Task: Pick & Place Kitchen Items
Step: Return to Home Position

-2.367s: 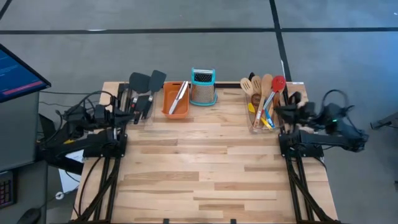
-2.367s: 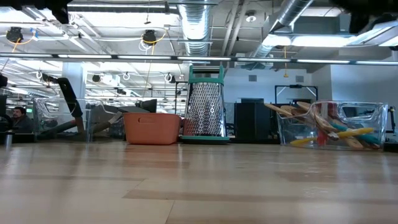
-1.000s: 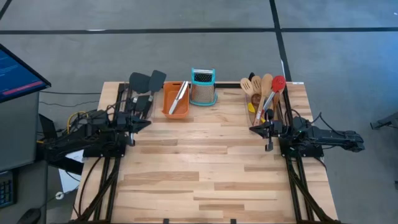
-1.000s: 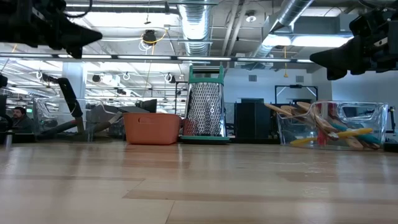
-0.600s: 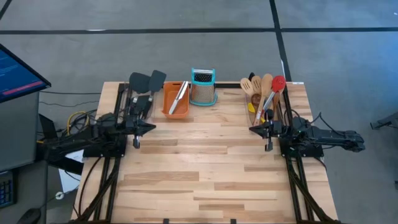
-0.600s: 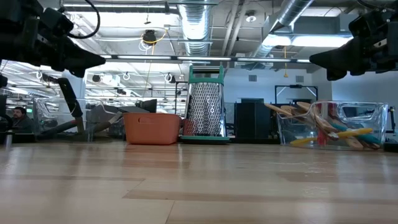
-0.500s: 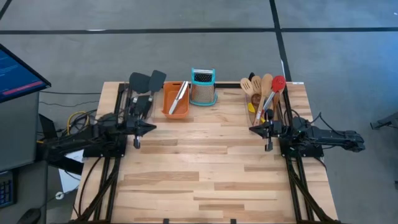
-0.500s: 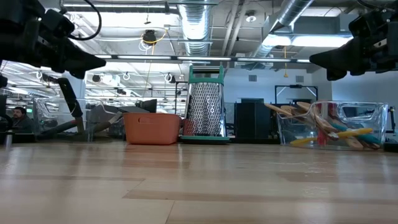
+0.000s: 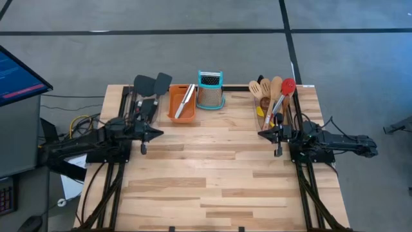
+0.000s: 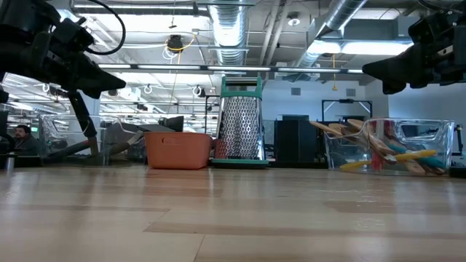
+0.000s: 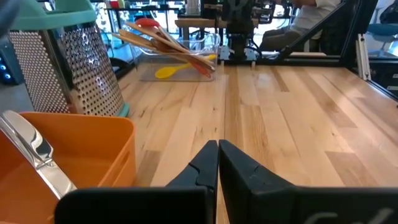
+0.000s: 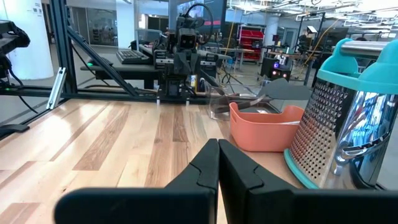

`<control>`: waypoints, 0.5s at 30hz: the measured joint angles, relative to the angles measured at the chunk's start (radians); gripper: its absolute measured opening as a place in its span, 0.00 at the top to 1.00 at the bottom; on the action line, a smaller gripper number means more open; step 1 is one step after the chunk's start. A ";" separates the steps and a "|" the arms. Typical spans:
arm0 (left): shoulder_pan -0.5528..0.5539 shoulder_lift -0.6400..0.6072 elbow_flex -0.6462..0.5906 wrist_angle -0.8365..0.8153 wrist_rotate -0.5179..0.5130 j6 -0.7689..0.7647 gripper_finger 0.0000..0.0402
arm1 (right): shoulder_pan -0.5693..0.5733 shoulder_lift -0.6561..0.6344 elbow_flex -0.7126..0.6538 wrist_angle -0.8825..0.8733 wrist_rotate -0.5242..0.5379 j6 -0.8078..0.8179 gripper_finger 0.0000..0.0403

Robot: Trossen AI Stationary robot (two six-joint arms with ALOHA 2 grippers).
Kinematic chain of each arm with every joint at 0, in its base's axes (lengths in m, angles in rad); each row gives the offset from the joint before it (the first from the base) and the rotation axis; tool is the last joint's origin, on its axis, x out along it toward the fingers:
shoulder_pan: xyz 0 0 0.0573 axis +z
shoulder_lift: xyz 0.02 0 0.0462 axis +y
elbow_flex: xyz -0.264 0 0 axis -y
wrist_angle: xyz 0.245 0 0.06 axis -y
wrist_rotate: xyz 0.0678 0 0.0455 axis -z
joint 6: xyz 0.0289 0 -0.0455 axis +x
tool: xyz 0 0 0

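The kitchen items lie in two clear bins at the table's far edge. Wooden spoons, a red spoon and yellow and blue tools (image 9: 273,98) fill the right bin (image 10: 386,145). Black turners (image 9: 152,85) stick out of the left bin. One steel-handled tool (image 9: 185,100) lies in the orange tray (image 9: 181,104). My left gripper (image 9: 158,133) hangs shut above the table, near the tray, holding nothing (image 11: 217,149). Level above the table by the right bin, my right gripper (image 9: 261,134) is also shut and holds nothing (image 12: 217,149).
A steel box grater with a teal top (image 9: 210,90) stands between the orange tray and the right bin. The wooden tabletop (image 9: 212,174) stretches bare between the two arms and toward the near edge. A monitor (image 9: 16,74) stands off the table's left side.
My left gripper has sunk toward the table and tipped its fingertips a little downward, edging toward the table's middle; it has stayed shut.
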 joint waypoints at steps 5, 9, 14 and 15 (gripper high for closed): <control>0.000 0.020 0.000 0.001 0.000 0.000 1.00 | 0.000 0.000 0.000 0.000 0.000 0.000 1.00; 0.000 0.031 0.000 0.002 0.000 0.000 1.00 | 0.000 0.000 0.000 0.000 0.000 0.000 1.00; 0.000 0.031 0.000 0.007 -0.001 0.000 1.00 | 0.000 0.000 0.000 0.000 0.000 0.000 1.00; 0.000 0.031 0.000 0.007 -0.001 0.000 1.00 | 0.000 0.000 0.000 0.000 0.000 0.000 1.00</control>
